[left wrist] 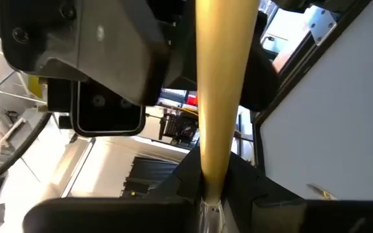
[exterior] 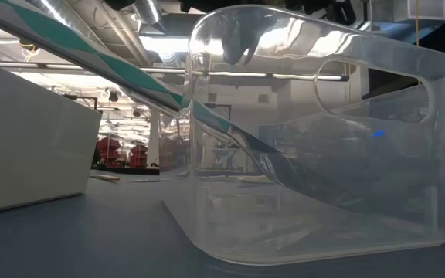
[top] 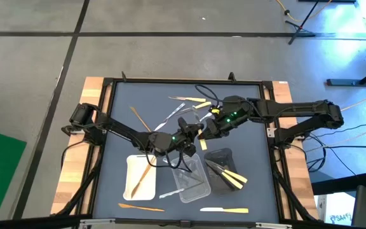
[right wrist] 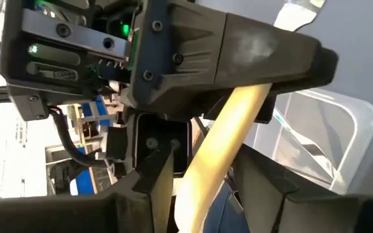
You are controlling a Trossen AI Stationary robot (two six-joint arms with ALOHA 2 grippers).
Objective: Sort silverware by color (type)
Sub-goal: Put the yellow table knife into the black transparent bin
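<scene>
Silverware piece, a cream utensil point(left wrist: 214, 97), spans both our tools mid-worktop: left tool point(top: 192, 132) grasps it, right tool point(top: 206, 129) is still part open around it.

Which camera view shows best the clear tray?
The low view: the clear tray fills it, walls and handle cutout visible. The high view shows it small, between the white tray and black tray. The right wrist view shows one corner; the left wrist view, none.

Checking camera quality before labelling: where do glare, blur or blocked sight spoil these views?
Low view: the clear plastic tray fills the frame, its walls carrying reflections and warping the room behind. Left wrist view: the pale yellow utensil handle sits very close and soft, against bright background. High view: evenly lit, though the arms cover the table's middle.
</scene>
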